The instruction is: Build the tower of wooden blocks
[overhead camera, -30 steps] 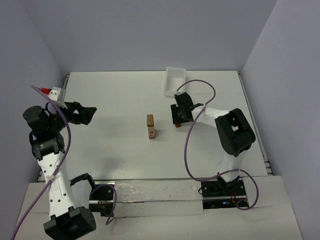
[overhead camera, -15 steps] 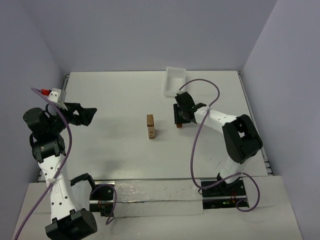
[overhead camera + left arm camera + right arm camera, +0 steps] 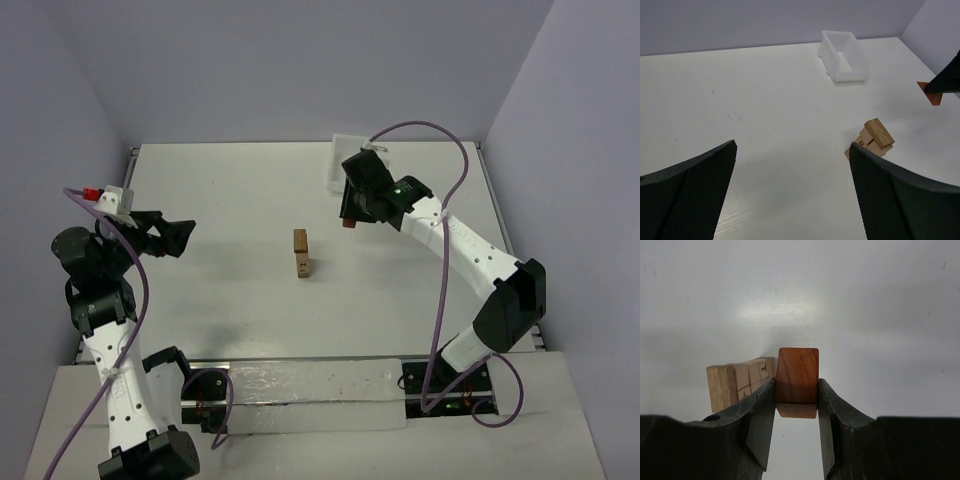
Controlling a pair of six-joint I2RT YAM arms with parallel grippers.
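The wood block tower (image 3: pixel 301 253) stands mid-table, a narrow column of light tan blocks; it also shows in the left wrist view (image 3: pixel 871 140) and the right wrist view (image 3: pixel 740 380). My right gripper (image 3: pixel 347 218) is shut on a reddish-brown block (image 3: pixel 797 375) and holds it in the air to the right of the tower, in front of the white tray. That block shows at the right edge of the left wrist view (image 3: pixel 931 93). My left gripper (image 3: pixel 183 232) is open and empty, raised at the far left and facing the tower.
A white rectangular tray (image 3: pixel 338 152) sits at the back of the table, partly hidden by my right arm; it also shows in the left wrist view (image 3: pixel 846 56). Purple walls close in the table on three sides.
My right gripper has lifted the reddish-brown block off the table and risen, its arm stretching out. The left arm shifted slightly.
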